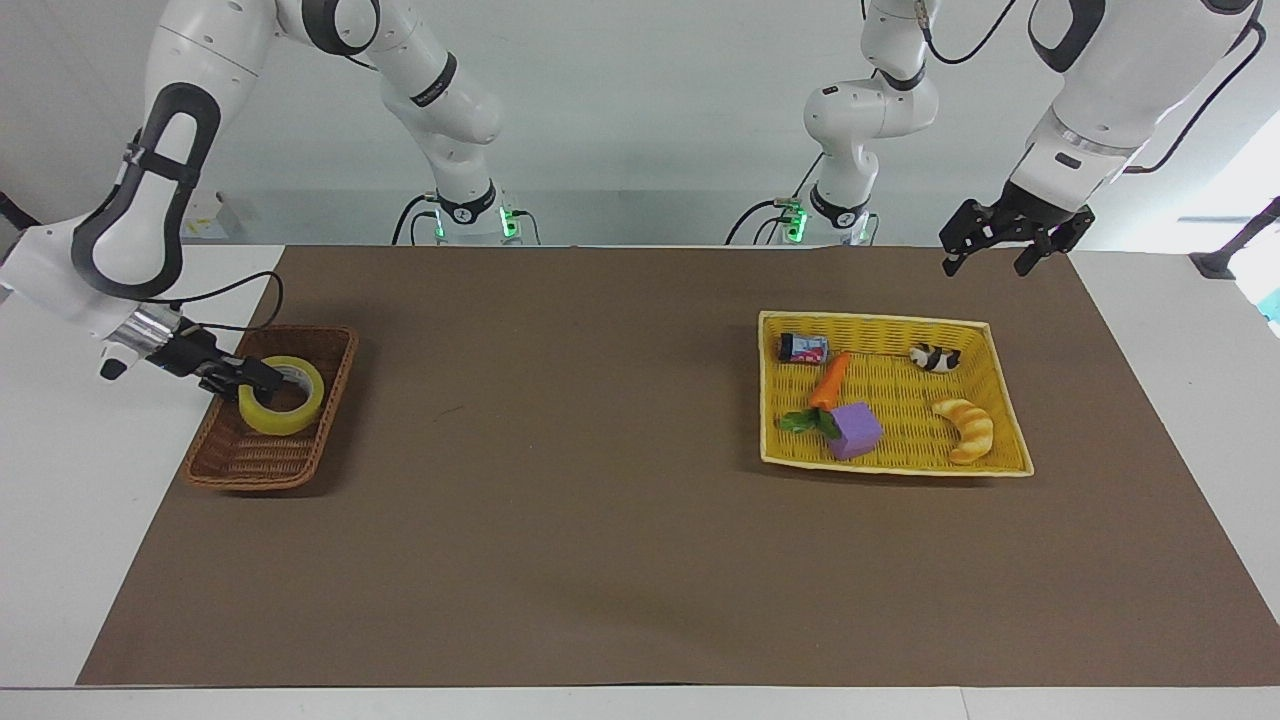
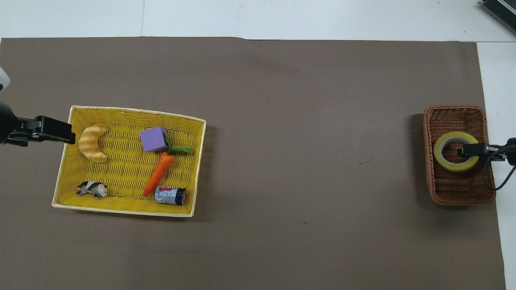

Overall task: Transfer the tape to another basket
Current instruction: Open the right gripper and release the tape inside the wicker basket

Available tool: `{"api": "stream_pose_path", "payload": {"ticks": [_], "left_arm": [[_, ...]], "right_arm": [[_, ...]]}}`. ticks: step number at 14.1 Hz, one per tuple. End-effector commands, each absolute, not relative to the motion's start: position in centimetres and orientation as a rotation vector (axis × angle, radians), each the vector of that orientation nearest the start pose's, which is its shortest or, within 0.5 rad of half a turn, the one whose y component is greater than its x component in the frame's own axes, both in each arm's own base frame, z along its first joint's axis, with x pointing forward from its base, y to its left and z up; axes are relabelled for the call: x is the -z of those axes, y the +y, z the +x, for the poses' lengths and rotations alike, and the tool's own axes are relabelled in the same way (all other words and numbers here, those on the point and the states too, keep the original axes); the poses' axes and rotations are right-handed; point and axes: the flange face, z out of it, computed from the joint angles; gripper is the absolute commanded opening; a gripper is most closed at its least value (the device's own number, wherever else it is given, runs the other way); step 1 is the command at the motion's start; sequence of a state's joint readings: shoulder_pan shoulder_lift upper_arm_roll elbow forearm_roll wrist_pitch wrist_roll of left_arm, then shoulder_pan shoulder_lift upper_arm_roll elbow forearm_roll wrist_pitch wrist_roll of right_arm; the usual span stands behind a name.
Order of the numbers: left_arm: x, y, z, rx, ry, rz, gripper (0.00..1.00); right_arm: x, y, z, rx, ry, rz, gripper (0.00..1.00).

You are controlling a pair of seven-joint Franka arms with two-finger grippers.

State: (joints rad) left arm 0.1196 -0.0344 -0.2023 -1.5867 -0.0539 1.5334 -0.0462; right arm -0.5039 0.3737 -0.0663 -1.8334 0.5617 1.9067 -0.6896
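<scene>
The yellow tape sits low in the dark brown wicker basket at the right arm's end of the table. My right gripper is opening around the roll's wall, on the side toward the table's end, one finger inside the ring. In the overhead view the tape lies in the middle of the basket, with my right gripper on its rim. My left gripper is open and empty, up in the air over the mat beside the yellow basket, and waits.
The yellow basket at the left arm's end holds a croissant, a purple block, a carrot, a small can and a cow figure. Brown mat lies between the baskets.
</scene>
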Motion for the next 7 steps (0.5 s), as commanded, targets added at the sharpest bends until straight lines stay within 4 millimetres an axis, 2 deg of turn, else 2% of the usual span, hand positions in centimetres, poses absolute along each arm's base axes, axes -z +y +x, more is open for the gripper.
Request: {"api": "stream_pose_path", "payload": {"ticks": [1, 3, 4, 7], "left_arm": [[-63.4, -5.0, 52.9, -0.042, 0.098, -3.16, 1.0], [-63.5, -5.0, 52.8, -0.04, 0.098, -3.159, 1.0], [-63.5, -5.0, 52.8, -0.038, 0.098, -3.159, 1.0], [-63.4, -4.7, 52.8, -0.045, 0.091, -3.161, 1.0]], "right_arm": [[-32.3, -30.0, 53.1, 0.08, 0.135, -2.589, 1.0], [-33.0, -30.3, 53.4, 0.099, 0.131, -2.595, 1.0], [-34.0, -30.3, 53.8, 0.117, 0.122, -2.604, 1.0], [-38.8, -29.4, 54.8, 0.211, 0.078, -2.653, 1.0]]}}
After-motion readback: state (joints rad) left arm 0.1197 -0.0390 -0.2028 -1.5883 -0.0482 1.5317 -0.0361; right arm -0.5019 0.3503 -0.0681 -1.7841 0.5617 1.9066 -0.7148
